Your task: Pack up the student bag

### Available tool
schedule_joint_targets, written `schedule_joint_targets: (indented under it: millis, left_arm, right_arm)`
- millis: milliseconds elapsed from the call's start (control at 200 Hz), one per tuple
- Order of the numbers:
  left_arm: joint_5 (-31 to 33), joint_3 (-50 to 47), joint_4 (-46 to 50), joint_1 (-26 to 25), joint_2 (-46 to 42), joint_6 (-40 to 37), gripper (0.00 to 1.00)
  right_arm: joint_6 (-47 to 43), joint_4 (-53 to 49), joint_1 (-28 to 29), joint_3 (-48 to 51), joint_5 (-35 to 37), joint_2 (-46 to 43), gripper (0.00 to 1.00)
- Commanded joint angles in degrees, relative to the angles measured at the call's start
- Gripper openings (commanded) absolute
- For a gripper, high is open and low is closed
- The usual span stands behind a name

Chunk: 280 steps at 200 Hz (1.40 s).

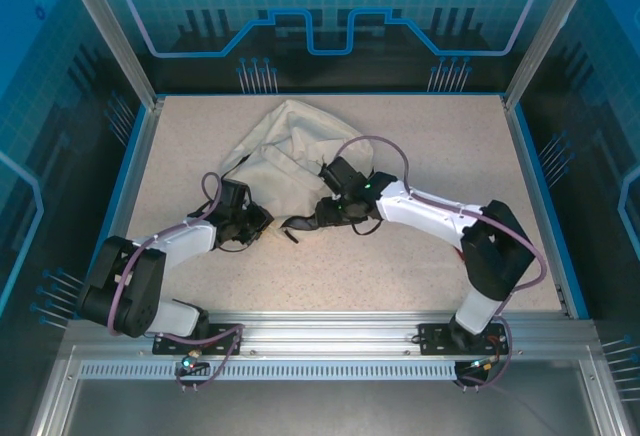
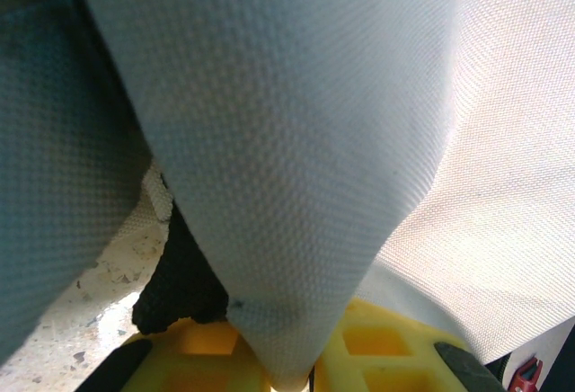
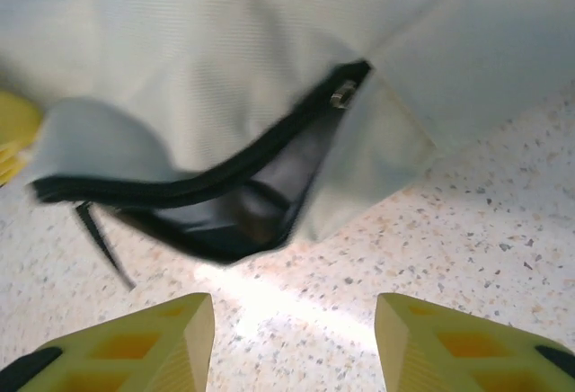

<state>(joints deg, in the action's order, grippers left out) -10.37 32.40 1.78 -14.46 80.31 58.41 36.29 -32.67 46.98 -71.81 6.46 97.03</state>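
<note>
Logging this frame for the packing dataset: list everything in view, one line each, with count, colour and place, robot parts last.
soft cream-white fabric backpack: one, cream-white, crumpled mid-table between the arms.
zipped opening: one, dark-lined, gaping at the backpack's near edge.
metal zipper pull: one, silvery, at the opening's upper end.
thin dark strap: one, black, trailing onto the table beside the opening.
speckled beige table top: one, beige, under everything.
left arm: one, black and white, reaching in from the left.
right arm: one, white and black, reaching in from the right.
left end effector: one, yellow fingers, partly open around a backpack fold.
right end effector: one, yellow fingers, open, over bare table facing the opening.
</note>
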Motion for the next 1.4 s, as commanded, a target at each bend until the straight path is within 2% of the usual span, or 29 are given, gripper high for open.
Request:
schedule_joint_targets:
  millis: [0, 135, 250, 460, 705, 800, 1191, 1396]
  left_arm:
    - [-0.97, -1.07, -0.90, 0.40, 0.66, -0.50, 0.18]
    - [-1.31, -0.76, -0.08, 0.44, -0.69, -0.55, 0.18]
    - [-1.12, -0.25, 1.67, 0.48, -2.29, -1.09, 0.19]
    - [-1.23, 0.03, 2.46, 0.66, -2.67, -1.51, 0.19]
    - [-1.90, 0.03, 1.38, 0.71, -1.39, -1.13, 0.18]
    - [-2.01, 0.06, 1.39, 0.68, -1.39, -1.13, 0.18]
    - [-1.21, -0.19, 2.28, 1.10, -1.73, -1.01, 0.18]
    - [-0.86, -0.84, 4.64, 2.71, -3.99, -1.86, 0.15]
  right_arm:
    - [-6.98, -4.92, 5.13, -3.02, 3.07, 0.30, 0.51]
    - [-9.28, -4.20, 10.25, -5.89, 3.16, 4.46, 0.48]
    - [-10.86, -2.91, 12.10, -8.59, 1.79, 8.52, 0.47]
    - [-12.22, -4.32, 12.43, -15.40, 3.31, 17.24, 0.46]
    - [-11.21, -3.81, 12.43, -18.99, 5.17, 22.75, 0.35]
    - [-10.03, -3.78, 12.43, -19.65, 6.63, 24.48, 0.34]
    - [-9.97, -0.24, 12.17, -17.84, 6.98, 26.02, 0.27]
    - [-8.86, 4.84, 11.74, -12.91, 6.75, 21.16, 0.24]
